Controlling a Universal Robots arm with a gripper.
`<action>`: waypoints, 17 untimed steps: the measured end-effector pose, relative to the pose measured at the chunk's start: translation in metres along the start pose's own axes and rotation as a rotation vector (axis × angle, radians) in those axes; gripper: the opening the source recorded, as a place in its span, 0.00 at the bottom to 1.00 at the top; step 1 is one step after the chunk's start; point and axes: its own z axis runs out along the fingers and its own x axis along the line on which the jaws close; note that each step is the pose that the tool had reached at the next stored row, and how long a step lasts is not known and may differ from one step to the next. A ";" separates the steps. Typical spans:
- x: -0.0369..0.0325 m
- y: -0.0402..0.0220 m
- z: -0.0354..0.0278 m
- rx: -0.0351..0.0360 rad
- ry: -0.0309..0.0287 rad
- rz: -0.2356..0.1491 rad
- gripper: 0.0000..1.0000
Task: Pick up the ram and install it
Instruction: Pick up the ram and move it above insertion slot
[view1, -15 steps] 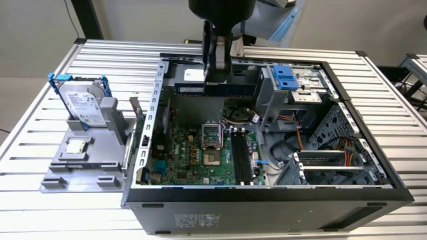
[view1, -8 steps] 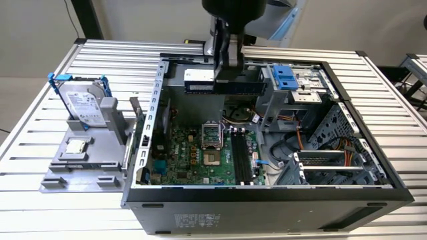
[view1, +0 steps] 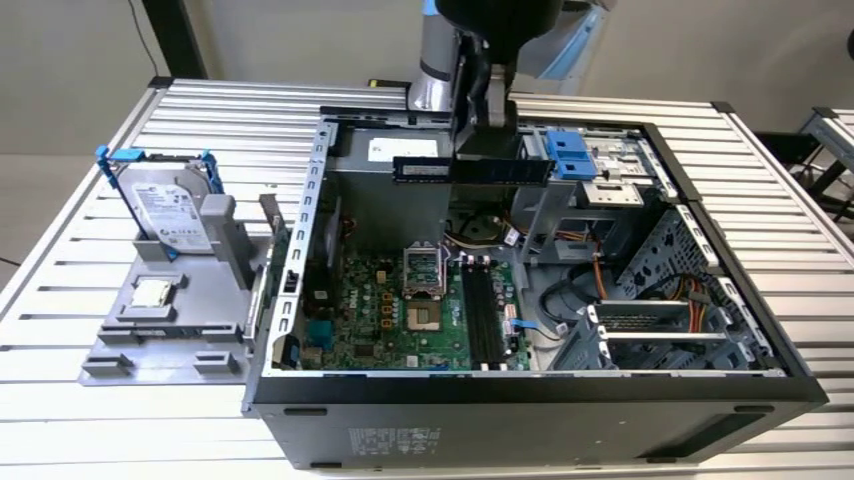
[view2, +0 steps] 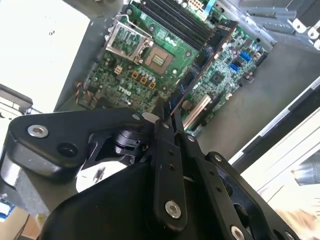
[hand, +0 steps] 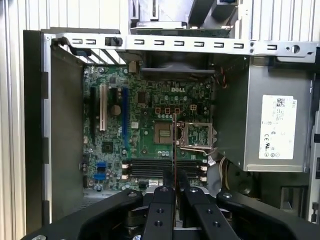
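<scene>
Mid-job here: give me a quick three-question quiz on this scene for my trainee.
1. True or false: the gripper is shut on the ram.
2. In the exterior view, the ram is: A) above the open computer case; B) below it; C) outside it, on the exterior view's left.
3. Fill in: the hard drive stands on the exterior view's ____ of the computer case.
Key: 1 true; 2 A; 3 left.

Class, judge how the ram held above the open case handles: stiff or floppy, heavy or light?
Probably stiff: the ram juts straight either side of the gripper. Likely light: edge-on in the first wrist view, it looks thin.
</scene>
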 end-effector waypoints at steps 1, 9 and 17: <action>-0.0007 -0.0029 -0.0001 0.0000 0.0000 0.000 0.00; -0.0035 -0.0308 -0.0005 0.0000 -0.0002 0.005 0.00; -0.0047 -0.0398 -0.0002 0.0001 -0.0008 0.023 0.00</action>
